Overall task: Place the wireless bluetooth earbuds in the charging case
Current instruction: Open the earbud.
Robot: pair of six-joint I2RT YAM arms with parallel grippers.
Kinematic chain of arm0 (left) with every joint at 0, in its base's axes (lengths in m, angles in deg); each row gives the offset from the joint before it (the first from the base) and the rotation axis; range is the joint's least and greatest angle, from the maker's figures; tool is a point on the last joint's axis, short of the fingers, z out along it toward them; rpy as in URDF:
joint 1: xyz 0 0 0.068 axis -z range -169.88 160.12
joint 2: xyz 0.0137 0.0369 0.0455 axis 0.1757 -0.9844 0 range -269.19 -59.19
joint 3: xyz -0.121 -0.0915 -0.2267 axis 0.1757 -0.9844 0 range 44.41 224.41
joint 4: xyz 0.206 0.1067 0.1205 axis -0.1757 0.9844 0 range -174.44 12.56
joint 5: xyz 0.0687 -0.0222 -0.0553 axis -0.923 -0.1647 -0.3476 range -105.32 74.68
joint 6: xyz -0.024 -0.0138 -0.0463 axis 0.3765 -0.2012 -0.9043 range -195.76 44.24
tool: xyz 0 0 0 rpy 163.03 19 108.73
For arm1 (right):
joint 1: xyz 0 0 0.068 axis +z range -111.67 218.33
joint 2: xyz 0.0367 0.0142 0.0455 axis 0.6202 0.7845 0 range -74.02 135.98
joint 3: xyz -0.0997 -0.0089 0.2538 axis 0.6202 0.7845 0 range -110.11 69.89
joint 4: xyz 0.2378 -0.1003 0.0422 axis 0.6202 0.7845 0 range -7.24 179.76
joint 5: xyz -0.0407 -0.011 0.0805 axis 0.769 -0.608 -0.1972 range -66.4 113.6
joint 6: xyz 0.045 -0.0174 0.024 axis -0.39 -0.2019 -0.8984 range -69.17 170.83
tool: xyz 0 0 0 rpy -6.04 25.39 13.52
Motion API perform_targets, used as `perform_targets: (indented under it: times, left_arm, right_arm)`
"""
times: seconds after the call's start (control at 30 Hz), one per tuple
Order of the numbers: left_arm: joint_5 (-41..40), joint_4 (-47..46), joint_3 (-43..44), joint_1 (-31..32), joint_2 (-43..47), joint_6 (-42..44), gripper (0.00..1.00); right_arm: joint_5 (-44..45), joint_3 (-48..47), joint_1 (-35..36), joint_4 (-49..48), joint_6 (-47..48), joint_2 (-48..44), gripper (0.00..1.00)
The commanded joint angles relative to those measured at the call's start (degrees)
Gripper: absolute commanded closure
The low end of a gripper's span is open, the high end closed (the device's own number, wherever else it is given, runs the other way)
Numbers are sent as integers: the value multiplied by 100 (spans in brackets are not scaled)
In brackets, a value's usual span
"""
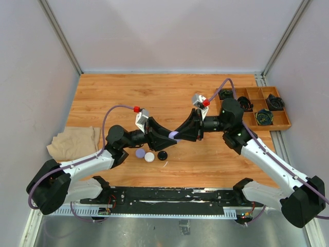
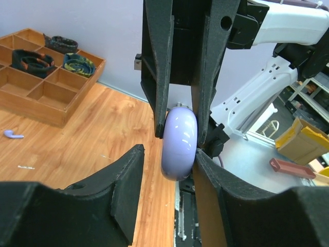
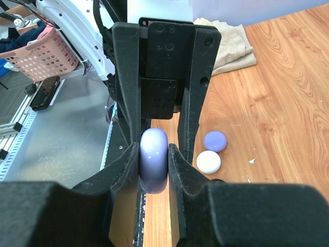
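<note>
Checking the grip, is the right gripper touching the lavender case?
Touching. In the right wrist view the right gripper clamps the lavender case on both sides.

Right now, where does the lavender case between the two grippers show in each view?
Top external: lavender case near centre.
Left wrist: the case at centre.
Right wrist: the case at lower centre.
Shared landmark: the wooden table, visible in all three.

Lavender case (image 3: 154,160) sides hidden by fingers (image 3: 126,172).

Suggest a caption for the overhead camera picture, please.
Over a wooden table, the right tool pinches a lavender case in mid-air while the left tool stands open around it.
</note>
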Motion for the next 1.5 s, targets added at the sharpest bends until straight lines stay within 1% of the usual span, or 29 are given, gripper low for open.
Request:
perform_targets:
  times: [0.0,0.17,0.5,0.6,0.63,0.73,0.83,0.9,0.93,1.0,1.07,1.13,1.2,1.27,1.47]
  left_arm:
    - [-60,-387,-120,-2,-41,-139,49]
    - [-98,-396,-160,-2,-38,-154,47]
    - [-118,-457,-67,7,-25,-170,52]
    - [-134,-493,-71,16,-72,-193,56]
    - [-126,-516,-72,24,-83,-199,60]
    - [-117,-550,-77,29,-89,-178,74]
    - [-126,-559,-127,29,-53,-51,88]
    - [-142,-551,-168,31,-6,53,97]
    - [-143,-544,-188,33,25,108,99]
    - [-147,-510,-218,33,87,228,100]
    - [-143,-484,-252,32,155,344,100]
    - [-132,-473,-277,34,218,429,100]
    - [-90,-460,-292,34,260,494,100]
    - [-29,-456,-299,30,288,544,100]
    - [73,-330,-320,34,358,773,100]
  right_arm:
    - [29,-150,105,-66,113,-160,93]
    - [25,-143,116,-74,118,-162,93]
    - [33,-143,196,-56,188,-105,93]
    - [59,-153,239,-52,217,-84,93]
    - [60,-154,255,-48,230,-76,93]
    - [66,-163,281,-15,265,-62,92]
    - [147,-182,282,146,395,-101,87]
    - [214,-186,282,252,521,-152,80]
    - [252,-189,285,304,578,-183,77]
    - [332,-200,285,410,664,-221,71]
    - [379,-230,285,501,704,-222,67]
    - [441,-239,286,551,722,-218,60]
    - [492,-238,280,557,734,-217,55]
    - [563,-248,284,588,756,-233,53]
    - [756,-305,285,675,784,-277,51]
